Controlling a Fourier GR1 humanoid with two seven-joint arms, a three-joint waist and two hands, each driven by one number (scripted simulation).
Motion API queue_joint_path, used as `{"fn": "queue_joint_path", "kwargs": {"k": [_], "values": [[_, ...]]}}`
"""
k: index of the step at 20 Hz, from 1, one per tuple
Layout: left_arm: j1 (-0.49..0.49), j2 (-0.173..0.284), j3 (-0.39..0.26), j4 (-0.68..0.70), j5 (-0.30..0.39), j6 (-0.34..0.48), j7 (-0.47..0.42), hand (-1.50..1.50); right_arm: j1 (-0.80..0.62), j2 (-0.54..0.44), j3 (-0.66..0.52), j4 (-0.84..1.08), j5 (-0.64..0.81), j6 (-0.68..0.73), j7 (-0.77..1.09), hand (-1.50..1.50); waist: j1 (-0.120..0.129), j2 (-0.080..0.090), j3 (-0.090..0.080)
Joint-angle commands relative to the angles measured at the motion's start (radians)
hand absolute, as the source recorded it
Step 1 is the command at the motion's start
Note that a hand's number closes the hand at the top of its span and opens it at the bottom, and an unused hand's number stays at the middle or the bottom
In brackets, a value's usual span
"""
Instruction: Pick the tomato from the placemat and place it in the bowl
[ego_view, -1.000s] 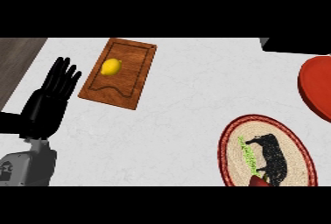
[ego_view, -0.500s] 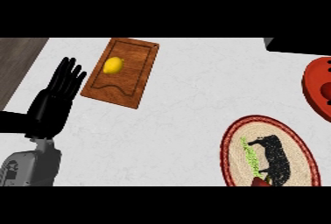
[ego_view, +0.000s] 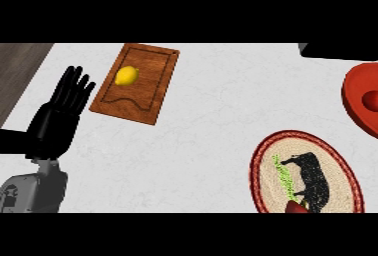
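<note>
Left robot hand (ego_view: 63, 107) unchanged, flat; bowl (ego_view: 363, 99) shifted slightly leftward.

Red bowl (ego_view: 360, 100) cut off by the right edge; tomato (ego_view: 296, 207) in the bowl half cut by the right edge; a dark object (ego_view: 339, 50) at top right, unidentifiable
</note>
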Motion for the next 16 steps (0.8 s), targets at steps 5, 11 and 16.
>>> {"fn": "queue_joint_path", "kwargs": {"k": [5,11,16], "values": [[0.017,0.005,0.005,-0.028,0.014,-0.003,0.019,0.0,0.043,-0.138,-0.121,0.035,-0.116,0.079,0.045,-1.5,-0.002,0.002,0.002],[0.037,0.0,0.006,-0.027,0.007,0.0,0.003,0.0,0.108,-0.237,-0.153,0.044,-0.147,0.173,0.058,-1.5,-0.018,0.003,0.004],[0.035,-0.008,0.011,-0.017,0.004,0.01,-0.011,0.0,0.185,-0.259,-0.162,0.039,-0.156,0.223,0.014,-1.5,-0.034,0.006,0.008]]}}
